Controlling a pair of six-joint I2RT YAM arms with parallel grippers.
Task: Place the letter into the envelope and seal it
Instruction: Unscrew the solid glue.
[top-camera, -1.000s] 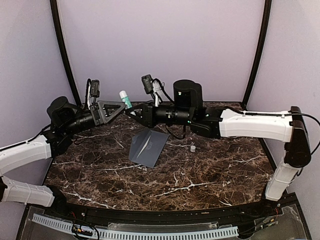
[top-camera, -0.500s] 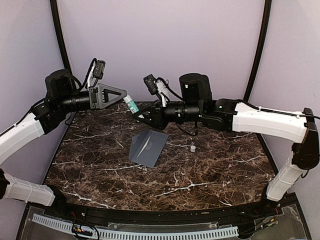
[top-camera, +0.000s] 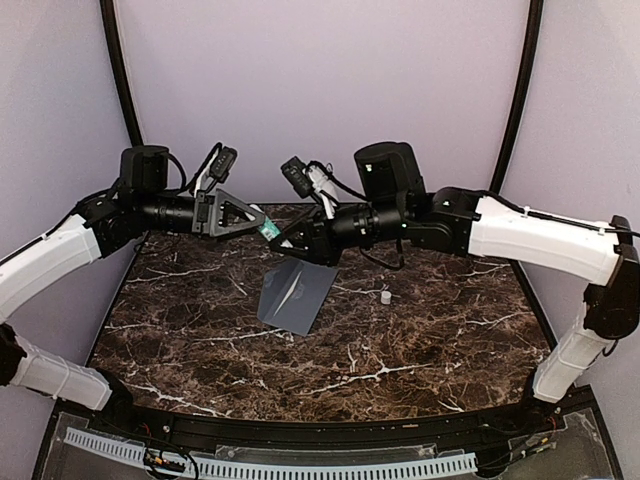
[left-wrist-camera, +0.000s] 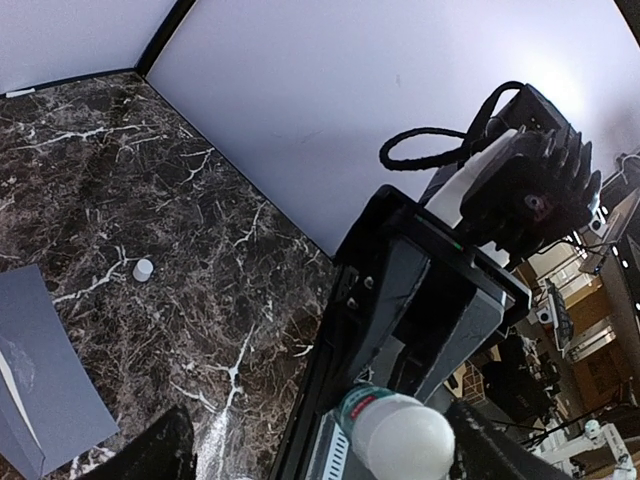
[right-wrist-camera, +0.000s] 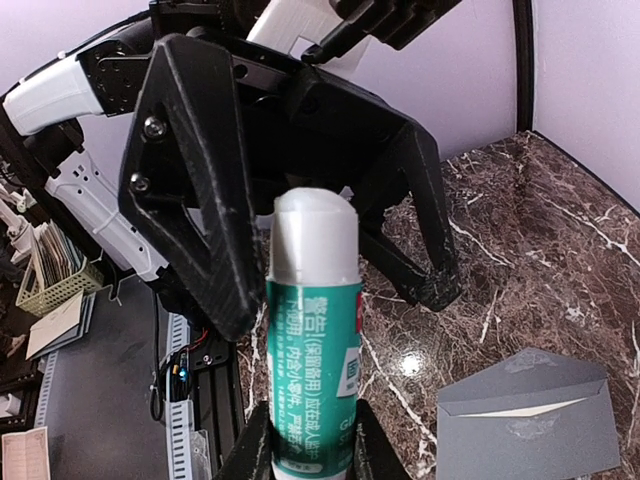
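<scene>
Glue stick held up between the two grippers, above the table's 12 o'clock edge.

The right gripper (right-wrist-camera: 312, 452) is clamped on the lower body of a green-labelled glue stick (right-wrist-camera: 313, 330), whose white-capped end points toward the left gripper (top-camera: 258, 220). The left gripper's jaws are spread wide on either side of the cap, and I cannot tell whether they touch it. The grey envelope (top-camera: 296, 294) lies flat on the marble table (top-camera: 430, 350), just 9 o'clock of centre and below the grippers. The letter (right-wrist-camera: 525, 408) shows only as a thin cream edge under the flap. A small white cap (top-camera: 386, 296) stands at the envelope's 3 o'clock, apart from it.
</scene>
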